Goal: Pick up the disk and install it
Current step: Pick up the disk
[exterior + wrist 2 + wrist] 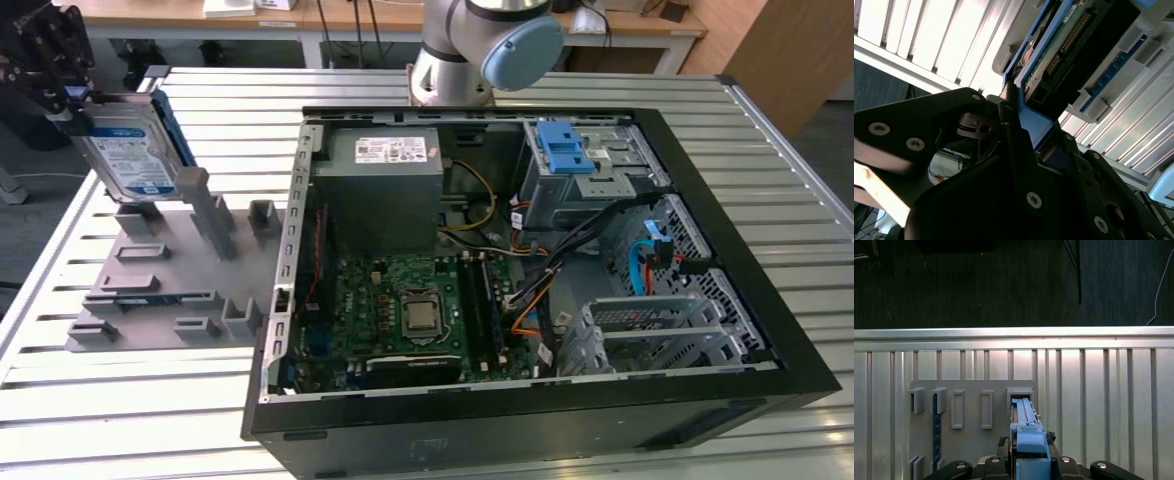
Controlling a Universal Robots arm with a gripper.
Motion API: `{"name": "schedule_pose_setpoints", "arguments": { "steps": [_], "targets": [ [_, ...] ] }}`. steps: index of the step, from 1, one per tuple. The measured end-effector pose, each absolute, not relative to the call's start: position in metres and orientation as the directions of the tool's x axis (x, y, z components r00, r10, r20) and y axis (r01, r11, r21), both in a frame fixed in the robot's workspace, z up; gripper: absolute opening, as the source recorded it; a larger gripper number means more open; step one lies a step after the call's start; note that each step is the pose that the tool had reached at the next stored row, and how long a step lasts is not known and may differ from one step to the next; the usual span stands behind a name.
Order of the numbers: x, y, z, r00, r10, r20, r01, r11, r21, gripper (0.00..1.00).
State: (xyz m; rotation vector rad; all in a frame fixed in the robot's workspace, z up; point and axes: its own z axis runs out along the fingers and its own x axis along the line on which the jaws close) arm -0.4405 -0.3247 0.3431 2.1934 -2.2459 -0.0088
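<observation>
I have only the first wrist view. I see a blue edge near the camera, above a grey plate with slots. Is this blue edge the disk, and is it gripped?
Observer: Yes. In the exterior view the gripper is shut on the disk, which hangs nearly upright, and its white-and-blue label faces that camera.
Operator: Where is the computer from there?
Observer: The open case lies beside the grey holder plate, on the exterior view's right of it.
Operator: Does the other wrist camera show more of the disk?
Observer: Yes, in the second wrist view its green circuit board shows inside the blue bracket.
</observation>
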Motion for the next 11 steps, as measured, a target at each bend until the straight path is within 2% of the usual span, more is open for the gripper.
{"name": "schedule_pose_setpoints", "arguments": {
  "steps": [11],
  "targets": [
    [-0.4405,-0.3247,0.35,-0.024,-1.0,-0.002,-1.0,0.024,0.006,0.36]
  ]
}}
